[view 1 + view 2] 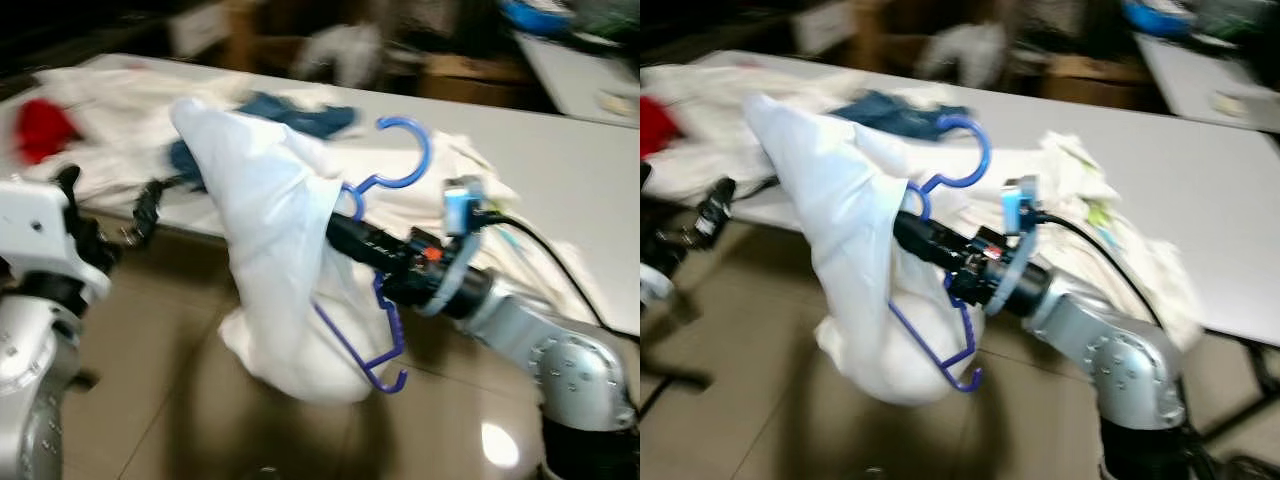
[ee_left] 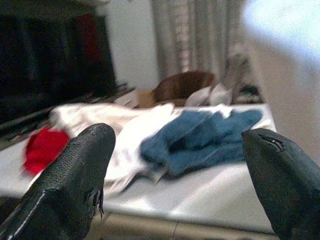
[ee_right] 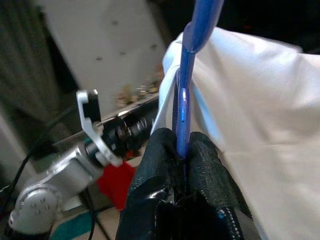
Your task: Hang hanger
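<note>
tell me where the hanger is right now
The blue hanger is pinched in the right gripper, held before the table with a white garment draped over it.

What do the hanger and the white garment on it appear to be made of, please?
Hanger: likely moulded plastic, glossy blue, judging by the thin smooth rod with a highlight where the right claw pinches it. Garment: soft woven cloth, matte white, perhaps cotton; it drapes and creases, but blur hides the weave.

No legible text, labels, brands or numbers on any surface; frames motion-blurred, fine print unreadable.
</note>
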